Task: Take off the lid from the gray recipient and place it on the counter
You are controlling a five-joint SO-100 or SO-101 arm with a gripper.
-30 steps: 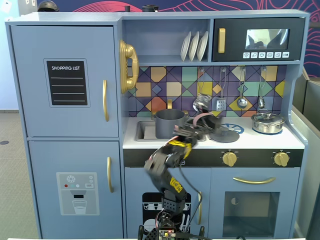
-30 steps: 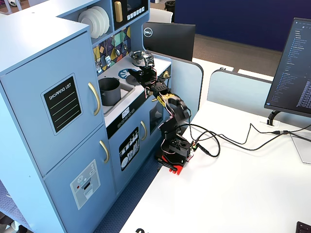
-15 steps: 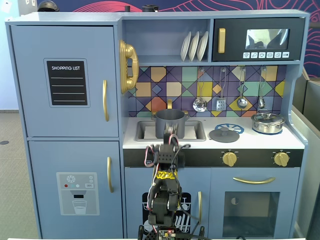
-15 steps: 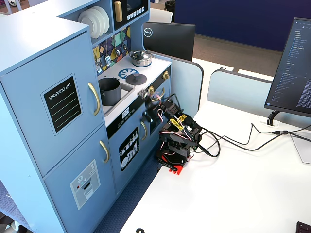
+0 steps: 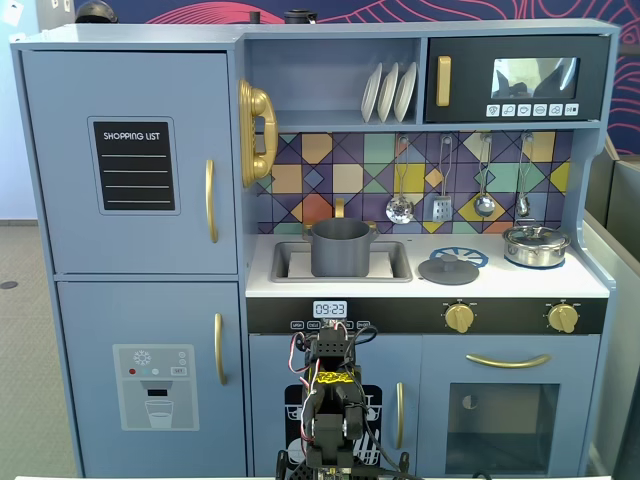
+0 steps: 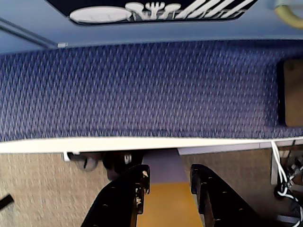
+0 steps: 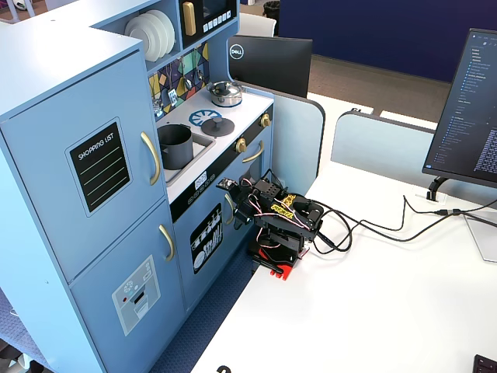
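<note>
Lid (image 5: pixel 448 269): flat on the counter (image 5: pixel 520 283), over the printed burner, at 3 o'clock from the gray recipient (image 5: pixel 340 247).
Recipient: uncovered, in the sink.
Gripper (image 6: pixel 166 180): slightly parted, empty, folded low; lid at 2 o'clock, well apart.

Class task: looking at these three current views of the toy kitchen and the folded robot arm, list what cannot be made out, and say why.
1. The gray pot's inside: both fixed views see it too shallowly; its rim hides the contents.
2. The sink floor under the pot: the pot hides it.
3. The lid, pot and counter: outside the wrist view, which shows mostly carpet and cabinet base.
4. The gripper: fingertips too small in both fixed views.
</note>
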